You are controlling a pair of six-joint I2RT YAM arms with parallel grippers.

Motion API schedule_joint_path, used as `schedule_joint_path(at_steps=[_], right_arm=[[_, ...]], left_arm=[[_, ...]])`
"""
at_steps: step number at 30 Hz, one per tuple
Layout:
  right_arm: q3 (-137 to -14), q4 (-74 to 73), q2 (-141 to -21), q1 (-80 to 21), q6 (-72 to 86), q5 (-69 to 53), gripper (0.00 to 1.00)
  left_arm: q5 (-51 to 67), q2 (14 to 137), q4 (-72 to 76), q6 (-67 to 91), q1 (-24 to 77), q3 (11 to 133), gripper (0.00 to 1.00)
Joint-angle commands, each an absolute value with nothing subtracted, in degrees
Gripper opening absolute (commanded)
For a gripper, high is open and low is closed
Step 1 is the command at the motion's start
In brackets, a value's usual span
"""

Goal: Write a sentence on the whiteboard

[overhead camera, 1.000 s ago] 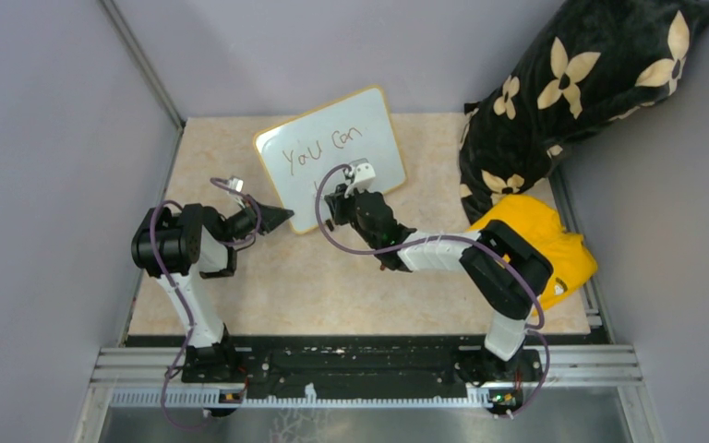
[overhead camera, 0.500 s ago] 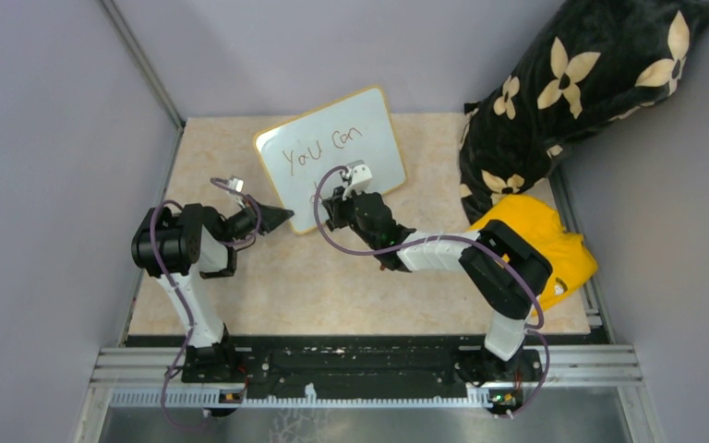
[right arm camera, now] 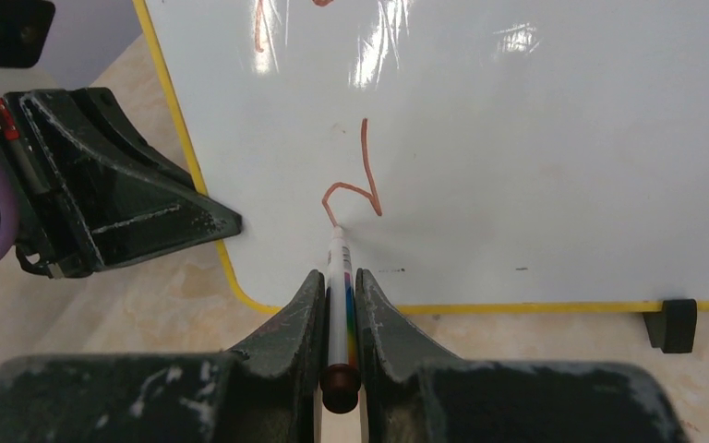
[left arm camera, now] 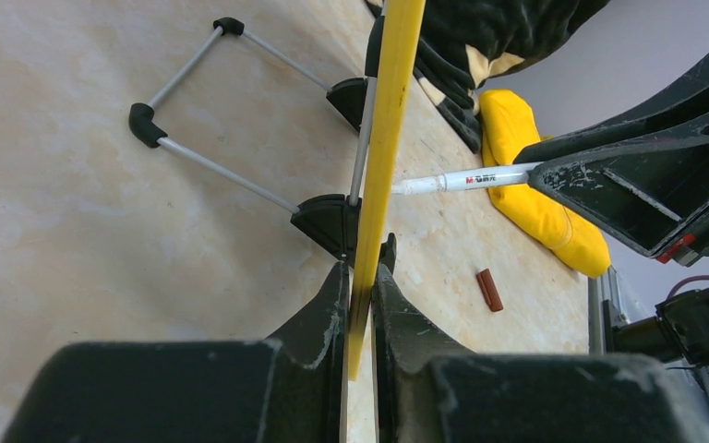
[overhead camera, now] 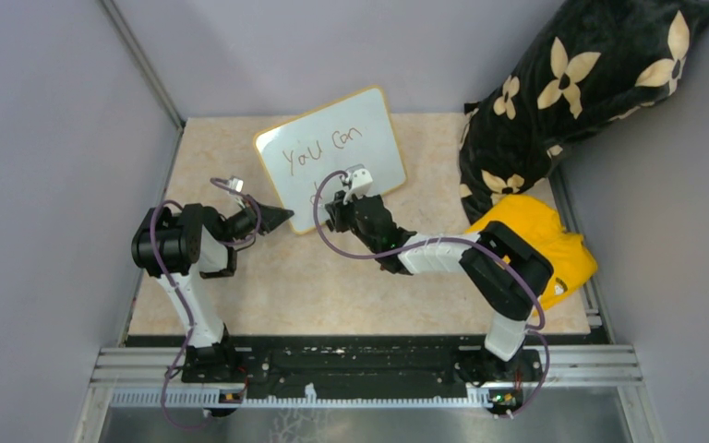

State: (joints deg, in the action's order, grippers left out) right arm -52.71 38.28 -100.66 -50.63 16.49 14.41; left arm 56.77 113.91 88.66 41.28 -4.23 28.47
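- Right gripper point(right arm camera: 337, 288), black, two-fingered, clamped on a thin white marker point(right arm camera: 336, 263) with a dark end cap: sits a touch further to the robot's left and nearer the arm bases than one second ago. The shift is small.
- Small white camera housing on the right wrist point(overhead camera: 358, 177): slightly lower in the overhead view, drifting steadily over the second.
- White forearm link of the right arm point(overhead camera: 434, 253): also a shade nearer the bases.
- Red-brown handwritten stroke point(right arm camera: 355, 189) on the small white whiteboard with rounded corners and thin yellow frame point(overhead camera: 376, 115): mostly visible from overhead beside the wrist, and it has grown.
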Motion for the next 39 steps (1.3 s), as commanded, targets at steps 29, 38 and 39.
schedule_joint_path(at_steps=[29, 38, 39], right_arm=[[-55.18, 38.24, -98.54, -47.29, 14.32, 17.65, 0.00], [-55.15, 40.70, -98.18, -47.29, 14.92, 17.10, 0.00], [-55.15, 40.95, -98.16, -47.29, 15.04, 17.06, 0.00]], left_arm=[[58.44, 114.77, 95.16, 42.63, -3.87, 29.35, 0.00], [58.46, 114.79, 95.08, 42.75, -3.78, 29.44, 0.00], [58.45, 114.76, 95.07, 42.73, -3.78, 29.44, 0.00]])
